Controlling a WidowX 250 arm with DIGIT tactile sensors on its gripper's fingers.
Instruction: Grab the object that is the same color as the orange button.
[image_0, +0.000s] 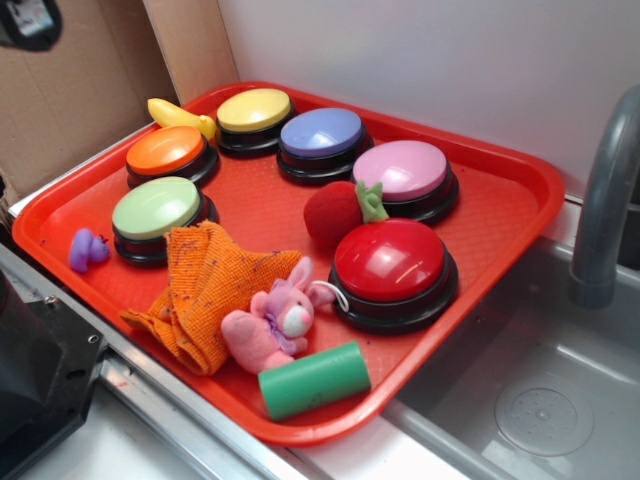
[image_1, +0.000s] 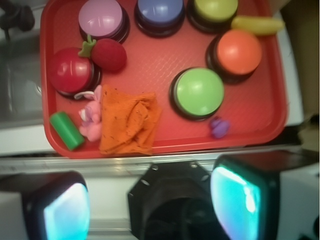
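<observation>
**Cut off, covered and blurred**

In the wrist view, the top edge cuts the round yellow-topped button and the round blue-topped button. The claw's two fingers are blurred and cropped at the bottom edge. The pink plush bunny covers part of the orange coarse-woven cloth rag.

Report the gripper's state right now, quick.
Gripper: open, holding nothing; it hangs short of the red tray, apart from the orange cloth.
</observation>
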